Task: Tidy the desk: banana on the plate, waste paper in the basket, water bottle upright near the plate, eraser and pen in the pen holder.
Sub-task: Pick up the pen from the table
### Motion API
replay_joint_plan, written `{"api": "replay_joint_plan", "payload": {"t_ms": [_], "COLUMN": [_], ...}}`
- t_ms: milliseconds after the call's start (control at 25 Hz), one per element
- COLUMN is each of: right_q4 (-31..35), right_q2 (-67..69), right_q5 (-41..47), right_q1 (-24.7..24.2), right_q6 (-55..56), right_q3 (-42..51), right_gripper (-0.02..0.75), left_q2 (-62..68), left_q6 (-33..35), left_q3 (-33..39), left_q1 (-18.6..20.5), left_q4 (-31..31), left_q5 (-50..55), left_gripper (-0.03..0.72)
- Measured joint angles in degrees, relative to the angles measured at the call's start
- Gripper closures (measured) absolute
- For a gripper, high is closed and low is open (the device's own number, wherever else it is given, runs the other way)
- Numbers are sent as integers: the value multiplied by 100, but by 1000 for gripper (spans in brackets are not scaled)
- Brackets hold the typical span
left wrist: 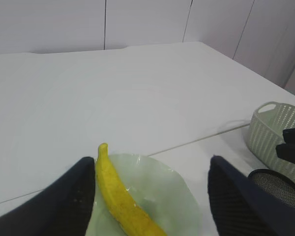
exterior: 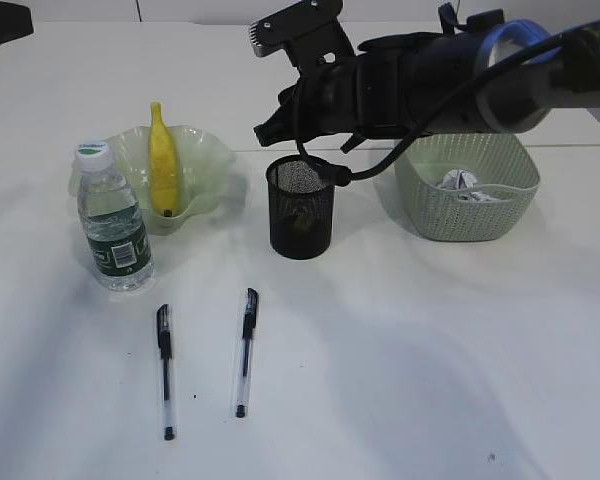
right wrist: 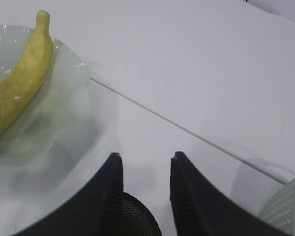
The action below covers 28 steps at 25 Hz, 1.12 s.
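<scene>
From my seat, the exterior view shows the white desk (exterior: 400,380) with the right arm (exterior: 460,75) stretching in from the upper right and crossing the middle of the frame. Its gripper (exterior: 272,128) hangs just above the rim of the black mesh pen holder (exterior: 301,210), which stands at the centre. In the right wrist view the two dark fingers (right wrist: 191,196) stand apart with only bare desk between them, holding nothing, and the holder's rim sits at the bottom edge below them.

The banana (exterior: 163,160) lies in the pale green plate (exterior: 205,160) at the left, one end propped over the far rim. The water bottle (exterior: 111,220) stands upright just in front of the plate, lower left of it. The waste paper (exterior: 460,182) rests inside the sage green basket (exterior: 467,215) on the right. Something small and pale shows dimly through the holder's mesh; I cannot tell what it is.

Two pens lie flat in the lower left: one (exterior: 165,370) further left, the other (exterior: 245,350) nearer the centre, both well apart from the holder and with nothing between them and it.

The left gripper (left wrist: 152,196), seen in its own wrist view, is held high, off to the left of the plate, with its fingers wide apart and empty, the banana showing between them.
</scene>
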Motion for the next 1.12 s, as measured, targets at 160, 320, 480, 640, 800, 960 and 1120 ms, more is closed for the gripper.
{"api": "replay_joint_plan", "payload": {"t_ms": [160, 320, 480, 640, 800, 960, 1120], "right_q4": [-13, -15, 24, 37, 37, 48, 48], "right_q2": [0, 0, 0, 0, 0, -23, -257], "right_q5": [11, 19, 19, 19, 6, -169, -124], "right_q1": [0, 0, 0, 0, 0, 0, 0], "right_q6": [-37, -40, 17, 471, 652, 677, 696], "right_q3": [0, 0, 0, 0, 0, 38, 298], "right_gripper": [489, 489, 489, 489, 489, 489, 489], "left_q2": [0, 0, 0, 0, 0, 0, 0], "left_q6": [0, 0, 0, 0, 0, -10, -10], "left_q3": [0, 0, 0, 0, 0, 0, 0], "left_q1": [0, 0, 0, 0, 0, 0, 0], "left_q4": [0, 0, 0, 0, 0, 0, 0], "left_q5": [85, 179, 269, 282, 282, 282, 282], "left_gripper": [183, 183, 183, 183, 183, 183, 183]}}
